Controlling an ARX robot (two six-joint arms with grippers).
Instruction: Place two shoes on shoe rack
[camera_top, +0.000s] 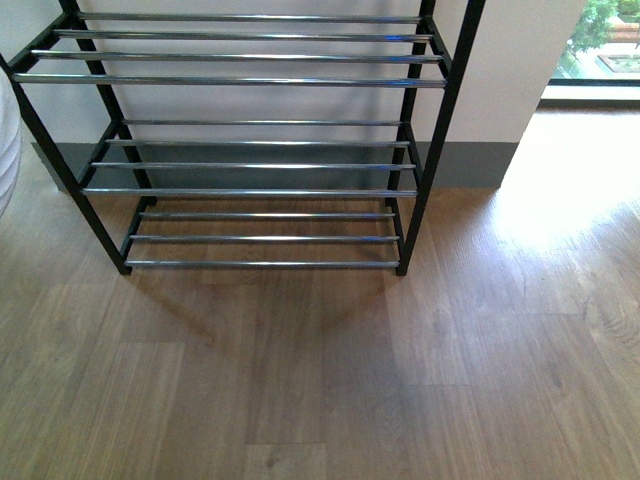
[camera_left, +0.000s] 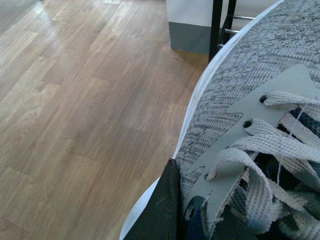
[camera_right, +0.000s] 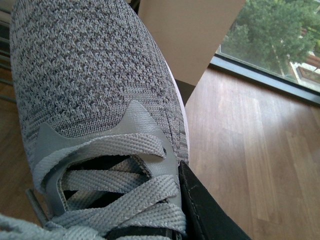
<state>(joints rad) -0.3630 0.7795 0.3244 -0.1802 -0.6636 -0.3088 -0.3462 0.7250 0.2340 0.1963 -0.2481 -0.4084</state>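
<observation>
The left shoe (camera_left: 250, 75) is pinched at its lacing by the left gripper (camera_left: 185, 220), and the right shoe (camera_right: 90, 65) likewise by the right gripper (camera_right: 200, 215). The shoe rack (camera_top: 250, 80) ahead carries neither yet, so both placements remain.

Wood-plank floor (camera_top: 320, 380), black shoe rack (camera_top: 250, 191) standing on it, against wall (camera_top: 500, 60)

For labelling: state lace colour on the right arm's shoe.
Light grey laces on the shoe; best in right wrist view.
</observation>
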